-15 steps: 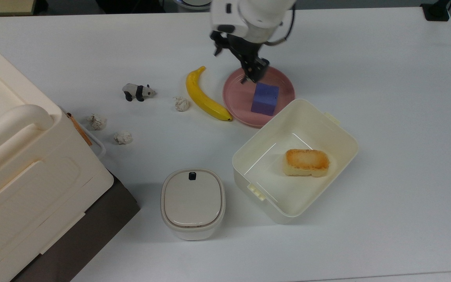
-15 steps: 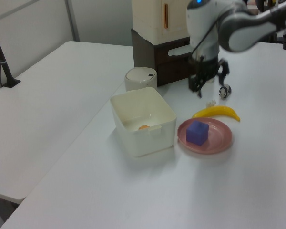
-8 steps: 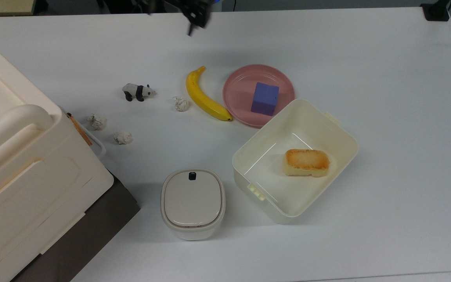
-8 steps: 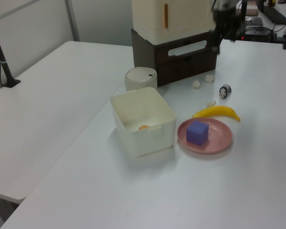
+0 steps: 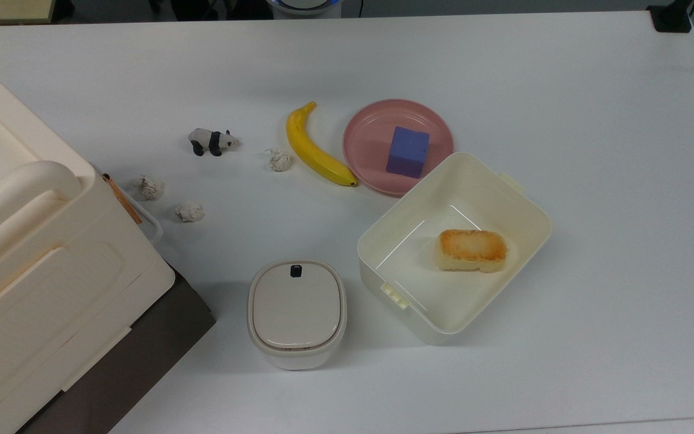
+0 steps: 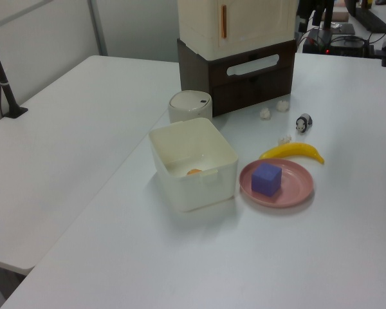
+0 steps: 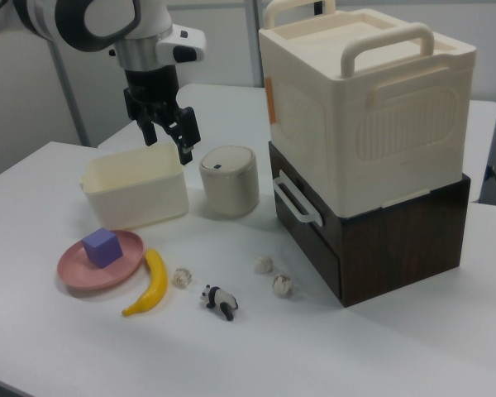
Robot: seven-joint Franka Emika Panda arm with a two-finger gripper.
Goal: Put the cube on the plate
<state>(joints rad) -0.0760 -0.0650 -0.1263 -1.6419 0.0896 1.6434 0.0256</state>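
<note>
gripper: black two-finger gripper (image 7: 167,136) hangs high in the right view, fingers spread, grasping nothing, well apart from the cube
cube: small matte purple-blue cube (image 5: 408,151) with plain faces, sitting flat on the plate, toward the top view's right
plate: round shallow pink plate (image 5: 365,141) with a raised rim, on the white table (image 5: 594,150)
neighbours: yellow banana (image 5: 314,147) just beside the plate; open cream rectangular box (image 5: 528,208) holding a toasted bread piece (image 5: 472,249)
</note>
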